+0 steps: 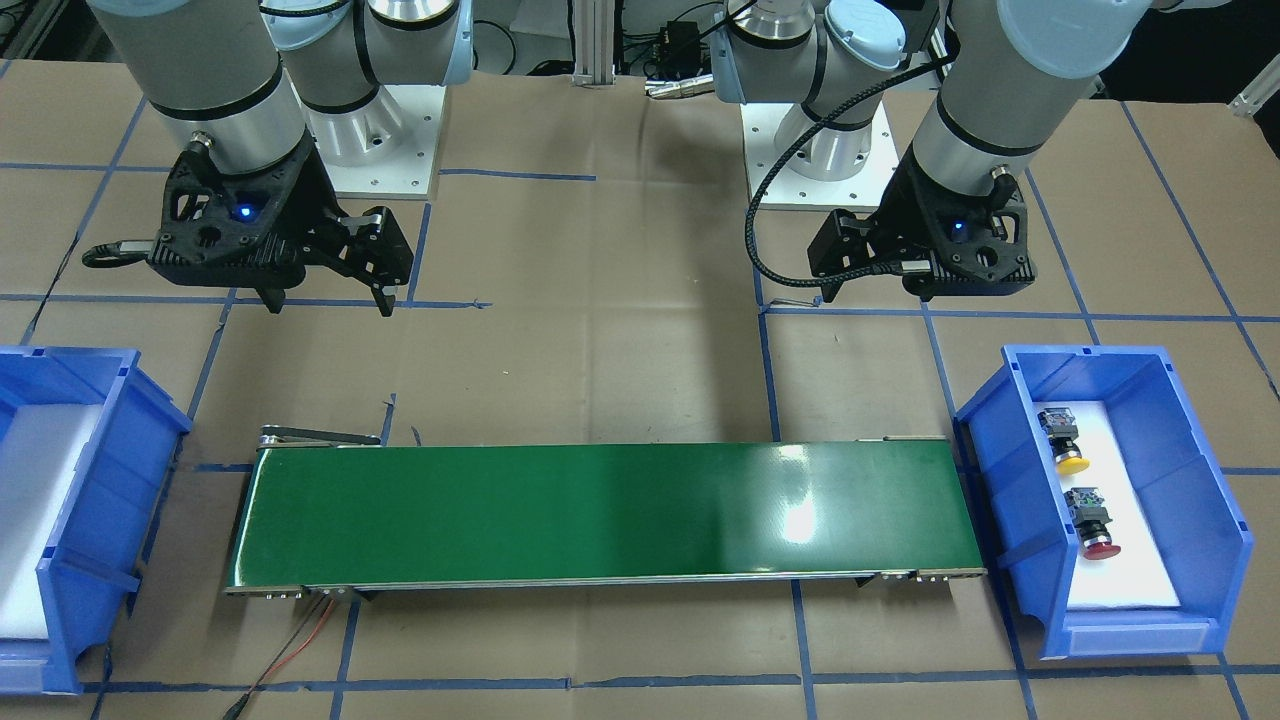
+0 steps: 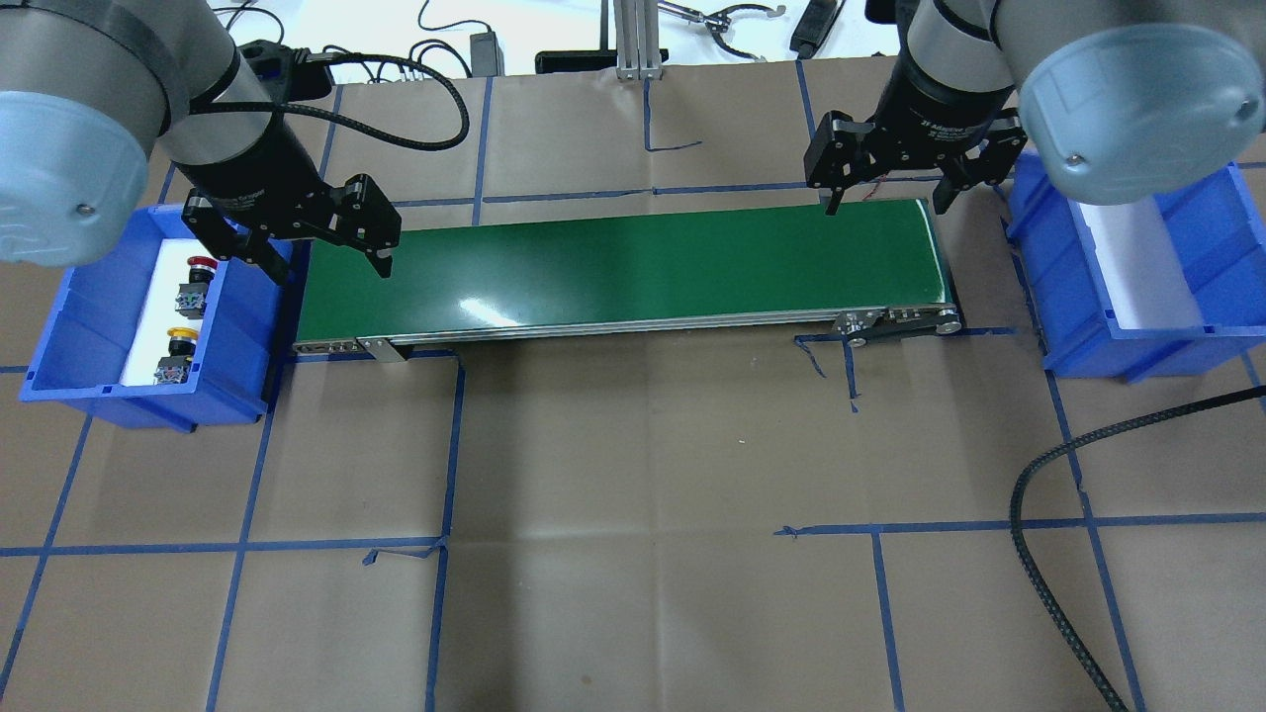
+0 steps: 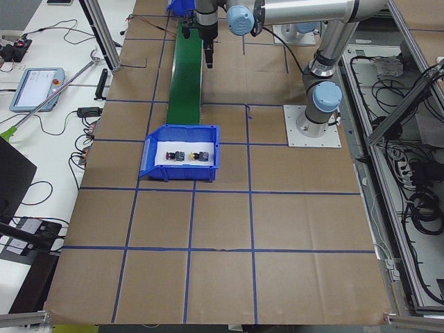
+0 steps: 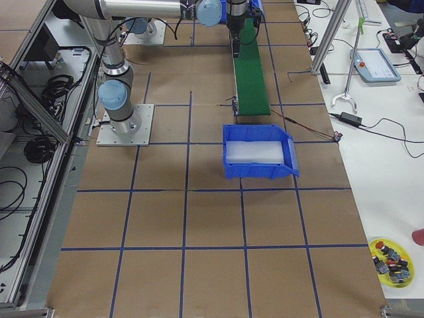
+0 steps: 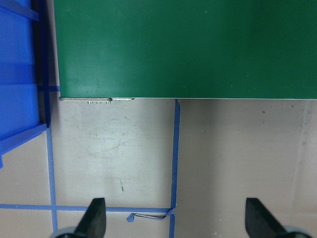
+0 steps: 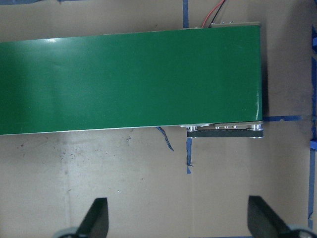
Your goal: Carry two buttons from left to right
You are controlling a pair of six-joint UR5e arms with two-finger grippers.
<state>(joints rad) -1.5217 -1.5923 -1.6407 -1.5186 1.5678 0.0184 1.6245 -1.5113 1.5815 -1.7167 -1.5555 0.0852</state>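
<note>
Two buttons lie on white foam in the blue left bin point(image 2: 59, 336): the red-capped button point(image 2: 199, 272) farther from me, the yellow-capped button point(image 2: 178, 346) nearer. They also show in the front view, the yellow one point(image 1: 1065, 440) and the red one point(image 1: 1092, 522). My left gripper point(image 2: 326, 259) is open and empty, above the green conveyor belt's point(image 2: 613, 267) left end beside the bin; it also shows in its wrist view point(image 5: 177, 215). My right gripper point(image 2: 880, 203) is open and empty above the belt's right end point(image 6: 178, 215).
A blue right bin point(image 2: 1088, 287) holds only white foam; it also shows in the exterior right view point(image 4: 262, 169). The table is brown paper with blue tape lines. A black cable point(image 2: 1048, 554) lies at the near right. Red and black wires point(image 1: 300, 640) trail from the belt.
</note>
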